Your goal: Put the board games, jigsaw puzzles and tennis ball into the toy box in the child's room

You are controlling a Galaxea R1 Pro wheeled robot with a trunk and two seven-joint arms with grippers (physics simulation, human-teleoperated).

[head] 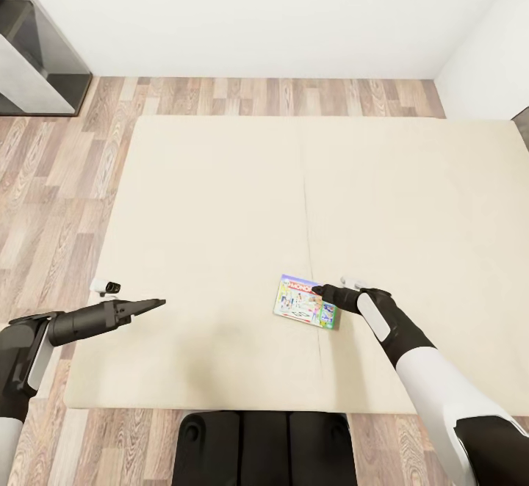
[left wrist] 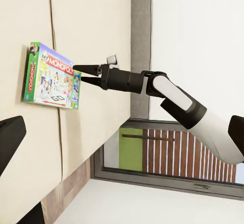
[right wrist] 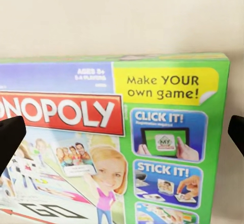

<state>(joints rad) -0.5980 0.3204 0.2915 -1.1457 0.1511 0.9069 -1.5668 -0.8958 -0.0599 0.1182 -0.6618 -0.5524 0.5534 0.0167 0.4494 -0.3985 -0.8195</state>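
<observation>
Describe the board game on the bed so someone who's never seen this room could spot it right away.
Look at the wide beige bed. Near its front edge, across the centre seam, lies a flat green-edged My Monopoly box, just ahead of the right gripper. It is the one colourful thing on the plain mattress.

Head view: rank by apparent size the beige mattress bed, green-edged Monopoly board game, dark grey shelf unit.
1. Beige mattress bed, by far largest.
2. Dark grey shelf unit, cut off by the frame and farther away, so unsure.
3. Green-edged Monopoly board game, smallest.
</observation>
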